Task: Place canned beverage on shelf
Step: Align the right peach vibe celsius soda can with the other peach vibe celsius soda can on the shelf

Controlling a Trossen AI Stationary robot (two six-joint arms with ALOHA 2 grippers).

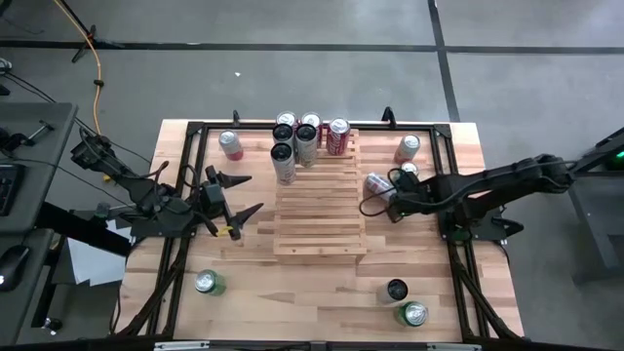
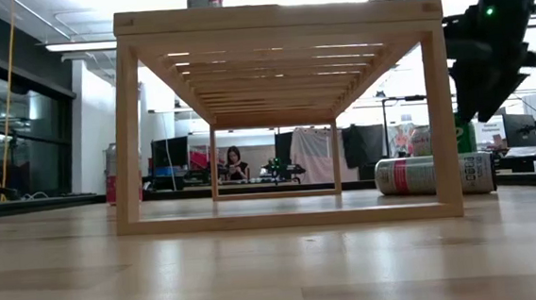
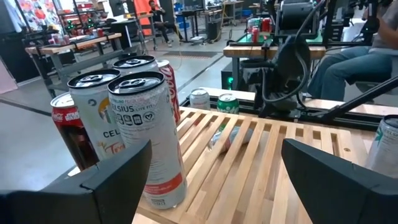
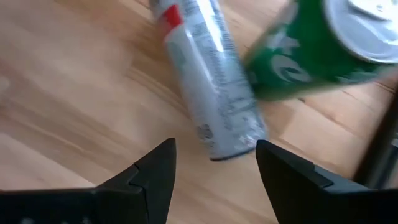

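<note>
A silver canned beverage (image 1: 378, 184) lies on its side on the tabletop, just right of the slatted light-wood shelf (image 1: 319, 210). An upright green can (image 1: 409, 174) stands close beside it. My right gripper (image 1: 378, 207) hangs open just above the lying can's near end (image 4: 214, 140), pointing steeply down, with its fingers apart from the can. In the low view the lying can (image 2: 435, 174) shows beside the shelf's leg. Several upright cans (image 1: 297, 141) stand on the shelf's far end. My left gripper (image 1: 244, 195) waits open at the shelf's left side, pointing level across it.
Loose upright cans stand on the table at far left (image 1: 230, 144), far right (image 1: 408, 147), near left (image 1: 208, 283) and near right (image 1: 413, 314), plus a dark one (image 1: 397, 291). The shelf's near slats (image 3: 261, 174) are bare. A black frame (image 1: 453, 195) runs along the table's sides.
</note>
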